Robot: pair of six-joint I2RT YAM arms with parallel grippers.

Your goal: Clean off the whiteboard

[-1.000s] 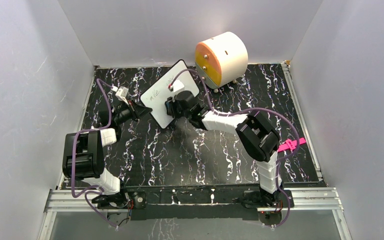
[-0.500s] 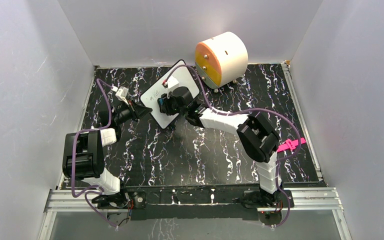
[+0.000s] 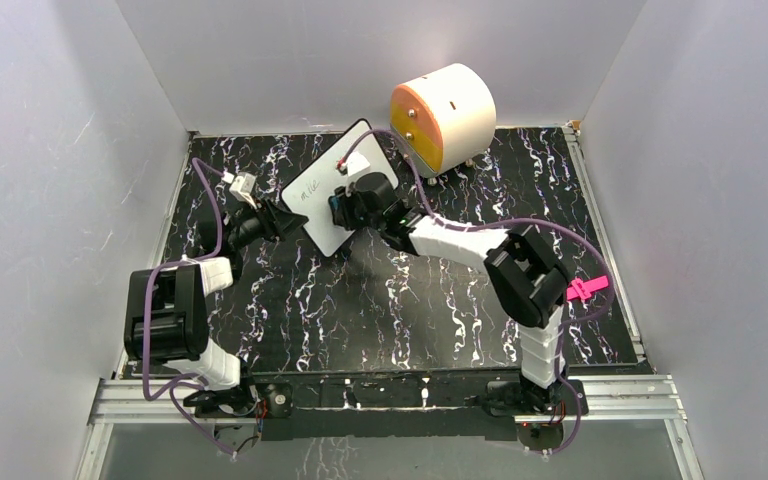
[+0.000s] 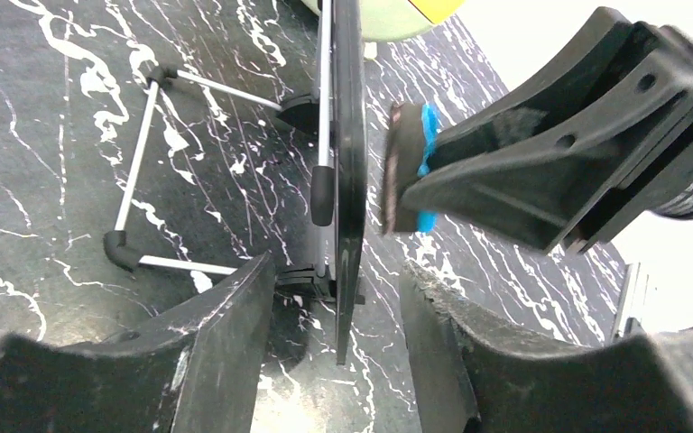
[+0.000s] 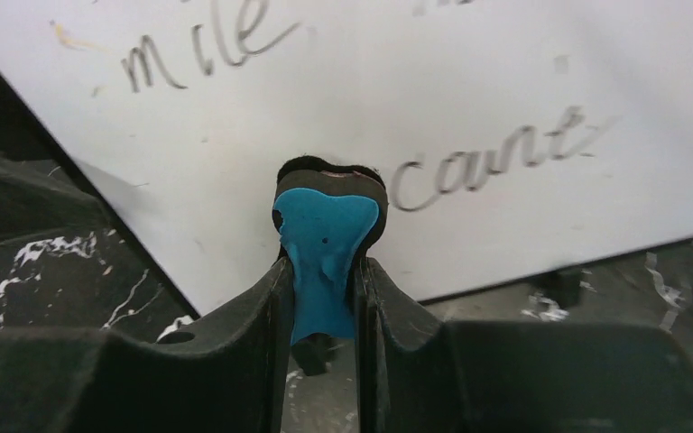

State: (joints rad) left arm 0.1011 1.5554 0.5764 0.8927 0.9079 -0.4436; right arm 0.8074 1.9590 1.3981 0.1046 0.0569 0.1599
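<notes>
Dark handwriting on the whiteboard point(image 5: 469, 81) is reading "mile" and "cant"; other words above are cut off at the frame edge. The right arm is reaching forward and to the left over the table point(image 3: 410, 320). Its right claw point(image 5: 325, 271) is pinching a blue eraser point(image 5: 325, 225) with a black felt pad, which is facing the white surface with a thin gap between them. The left claw point(image 4: 336, 266) is standing spread on both sides of the board's thin black edge. The board is standing upright on a wire stand point(image 4: 137, 158) at the far middle-left of the black marbled table, near a round cream-and-orange drawer unit point(image 3: 445, 115).
</notes>
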